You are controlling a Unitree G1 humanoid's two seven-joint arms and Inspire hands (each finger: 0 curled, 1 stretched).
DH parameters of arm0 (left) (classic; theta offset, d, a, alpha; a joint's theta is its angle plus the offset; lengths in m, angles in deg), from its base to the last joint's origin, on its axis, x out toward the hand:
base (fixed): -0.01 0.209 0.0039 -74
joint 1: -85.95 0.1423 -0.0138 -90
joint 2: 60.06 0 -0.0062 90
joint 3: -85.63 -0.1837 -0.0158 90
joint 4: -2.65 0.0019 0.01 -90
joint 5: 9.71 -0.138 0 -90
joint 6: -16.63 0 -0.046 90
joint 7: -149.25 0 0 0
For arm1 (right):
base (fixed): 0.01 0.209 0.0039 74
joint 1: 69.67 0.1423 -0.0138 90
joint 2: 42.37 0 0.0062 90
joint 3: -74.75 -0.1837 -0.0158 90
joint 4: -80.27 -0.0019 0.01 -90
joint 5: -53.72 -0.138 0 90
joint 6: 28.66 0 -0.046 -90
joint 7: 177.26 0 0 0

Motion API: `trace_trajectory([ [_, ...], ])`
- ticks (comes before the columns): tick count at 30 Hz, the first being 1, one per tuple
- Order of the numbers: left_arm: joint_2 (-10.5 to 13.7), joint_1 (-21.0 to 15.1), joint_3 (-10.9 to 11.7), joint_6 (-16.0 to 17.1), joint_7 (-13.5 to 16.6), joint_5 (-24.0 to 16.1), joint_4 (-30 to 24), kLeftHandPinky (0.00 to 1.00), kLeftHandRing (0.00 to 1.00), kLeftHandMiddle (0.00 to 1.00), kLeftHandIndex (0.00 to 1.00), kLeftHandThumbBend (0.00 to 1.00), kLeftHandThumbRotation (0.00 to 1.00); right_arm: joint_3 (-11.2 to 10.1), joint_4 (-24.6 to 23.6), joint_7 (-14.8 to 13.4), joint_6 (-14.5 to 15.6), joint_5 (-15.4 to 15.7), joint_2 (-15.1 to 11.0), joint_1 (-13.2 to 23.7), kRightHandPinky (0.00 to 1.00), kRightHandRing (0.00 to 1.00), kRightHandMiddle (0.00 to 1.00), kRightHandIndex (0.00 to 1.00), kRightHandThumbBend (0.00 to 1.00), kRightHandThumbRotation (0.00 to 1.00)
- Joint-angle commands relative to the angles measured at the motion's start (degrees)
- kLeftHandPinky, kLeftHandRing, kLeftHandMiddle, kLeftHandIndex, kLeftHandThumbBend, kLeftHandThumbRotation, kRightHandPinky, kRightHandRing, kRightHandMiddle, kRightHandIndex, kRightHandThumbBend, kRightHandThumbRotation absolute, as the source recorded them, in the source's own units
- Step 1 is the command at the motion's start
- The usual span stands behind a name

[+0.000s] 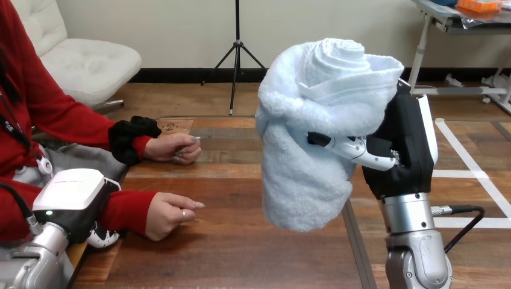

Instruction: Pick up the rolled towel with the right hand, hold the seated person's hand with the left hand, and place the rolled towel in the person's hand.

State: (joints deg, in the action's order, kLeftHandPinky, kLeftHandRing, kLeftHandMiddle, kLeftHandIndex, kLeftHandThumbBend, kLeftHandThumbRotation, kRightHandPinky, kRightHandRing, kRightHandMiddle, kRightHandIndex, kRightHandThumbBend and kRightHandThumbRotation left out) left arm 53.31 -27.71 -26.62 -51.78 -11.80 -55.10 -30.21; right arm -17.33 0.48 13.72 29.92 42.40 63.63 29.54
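My right hand is raised above the table's right half, its thumb and fingers curled round a pale blue rolled towel held upright, the spiral end on top. The towel hangs well clear of the wood. At the bottom left my left hand rests by the table's near left edge, back up, gripped round the person's nearer forearm. Two of the person's hands lie on the table at the left: the nearer hand loosely curled, the farther hand closed in a loose fist. My left hand touches neither.
The wooden table has a dark seam running front to back under my right arm. The person sits at the left side, red sleeves along that edge.
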Motion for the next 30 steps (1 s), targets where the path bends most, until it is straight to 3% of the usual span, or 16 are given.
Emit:
trace_trajectory([
  [1,-1.52,-0.19,-1.0,1.04,1.15,0.6,0.38,0.4,0.42,0.46,0.49,0.96,0.0,-0.02,-3.94,-0.37,-0.16,-0.73,0.89,2.08,0.21,0.26,0.4,0.42,0.77,0.0],
  [5,-1.69,0.24,-0.76,2.04,2.89,0.78,0.11,0.39,0.4,0.44,0.47,0.97,0.0,0.05,-3.38,-0.21,-0.21,-0.86,1.05,2.26,0.2,0.26,0.4,0.43,0.77,0.0],
  [11,-1.85,0.88,-0.61,1.9,3.05,1.08,-1.57,0.37,0.38,0.43,0.45,0.96,0.0,0.13,-2.36,-0.66,-0.74,0.19,1.2,2.5,0.2,0.26,0.39,0.43,0.76,0.0],
  [23,-1.89,2.61,0.37,2.13,1.77,3.54,-6.28,0.35,0.37,0.42,0.43,0.94,0.0,0.28,0.47,-1.53,-1.8,2.41,1.49,3.14,0.19,0.25,0.38,0.43,0.75,0.0],
  [30,-1.69,4.45,1.49,1.77,0.53,4.85,-11.31,0.34,0.37,0.41,0.43,0.92,0.0,0.18,5.36,-1.63,-3.89,3.68,1.54,4.63,0.2,0.26,0.39,0.43,0.74,0.0],
])
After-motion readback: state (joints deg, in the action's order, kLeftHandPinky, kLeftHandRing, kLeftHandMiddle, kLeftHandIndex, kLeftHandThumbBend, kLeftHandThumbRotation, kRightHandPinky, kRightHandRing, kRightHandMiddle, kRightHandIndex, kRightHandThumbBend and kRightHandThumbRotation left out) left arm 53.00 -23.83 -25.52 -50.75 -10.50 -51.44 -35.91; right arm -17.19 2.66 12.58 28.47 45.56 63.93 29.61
